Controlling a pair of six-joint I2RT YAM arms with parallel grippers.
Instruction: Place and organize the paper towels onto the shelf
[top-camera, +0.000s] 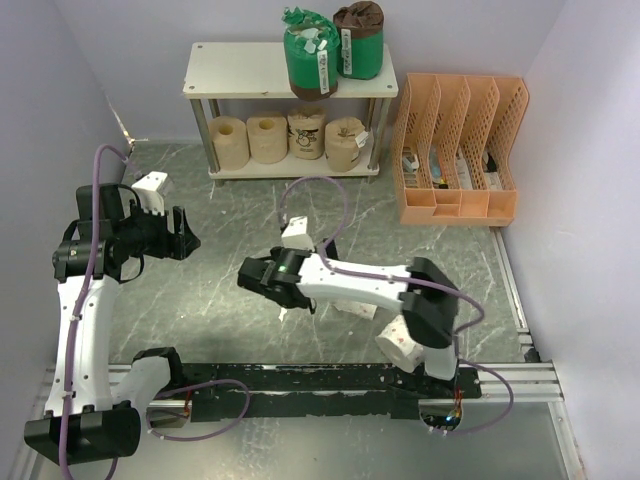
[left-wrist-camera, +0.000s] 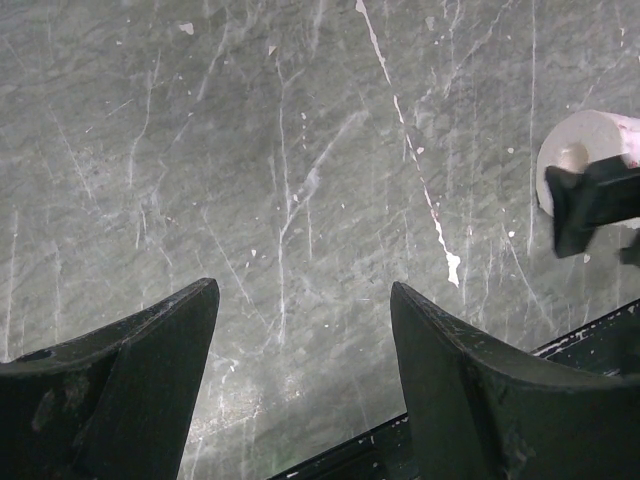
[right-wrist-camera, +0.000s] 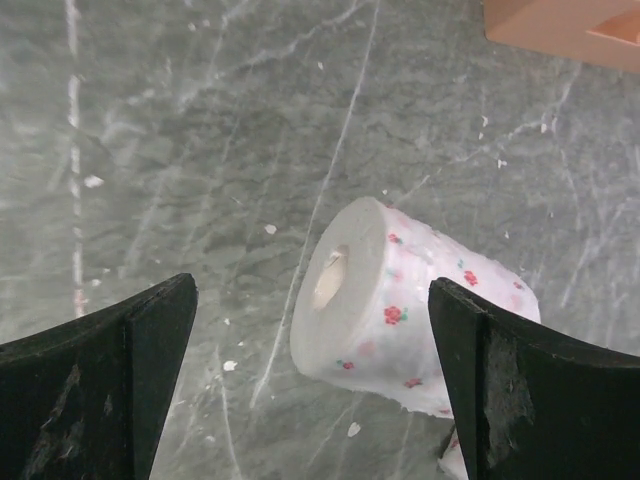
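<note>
The shelf (top-camera: 240, 65) stands at the back. Two green-wrapped rolls (top-camera: 310, 55) (top-camera: 360, 42) sit on its top board at the right. Four tan rolls (top-camera: 267, 137) line the lower board. A white roll with pink flowers (right-wrist-camera: 400, 300) lies on its side on the table. My right gripper (right-wrist-camera: 310, 290) hovers over it, open, not touching it; in the top view it is (top-camera: 248, 277). A bit of a second white roll (right-wrist-camera: 455, 462) shows by the right finger. A white roll (top-camera: 400, 342) lies by the right arm's base. My left gripper (top-camera: 185, 235) (left-wrist-camera: 303, 287) is open and empty.
An orange perforated file organizer (top-camera: 460, 150) stands right of the shelf; its corner shows in the right wrist view (right-wrist-camera: 560, 25). A black rail (top-camera: 320, 378) runs along the near edge. In the left wrist view a white roll (left-wrist-camera: 580, 140) is partly behind a black arm part.
</note>
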